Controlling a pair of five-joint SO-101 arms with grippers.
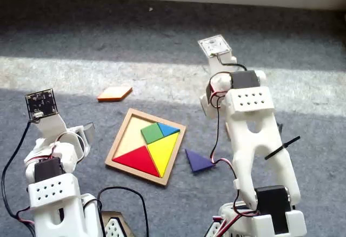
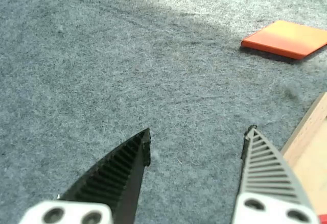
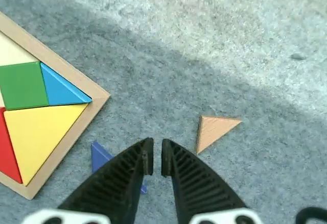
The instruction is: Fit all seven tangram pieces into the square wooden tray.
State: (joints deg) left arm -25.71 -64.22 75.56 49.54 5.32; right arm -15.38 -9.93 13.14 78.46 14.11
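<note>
left hand: spread wide, nothing between its fingers, low over grey felt on the bench. the orange parallelogram lies ahead of it and off to the tray side, well apart. the rim of the square wooden tray sits just beside one fingertip.

tray contents, each seated flat:
- green square
- small blue triangle
- large yellow triangle
- large red triangle

a pale bare patch of tray floor stays unfilled on the side toward the left hand.

right hand: fingers drawn nearly together with only a slit between, holding nothing. the dark blue triangle lies just beside its fingertips, partly hidden under one finger, between the hand and the tray. the tan triangle lies just ahead of the fingertips on the far side from the tray, untouched.

handling, judged: the pieces look like thin, stiff wood, so light and not fragile. they lie flush on the felt with little edge height to catch. painted faces probably slip, and the felt probably gives a little under a pressing fingertip.
- parallelogram: best pinched across its two long parallel edges.
- triangles: pinch across the body near the wide end, not at a tip, or the piece may squirt out.

count:
- pieces in tray: four
- pieces loose on the felt: three (orange, dark blue, tan)
- total: seven pieces, one tray, two hands
</note>
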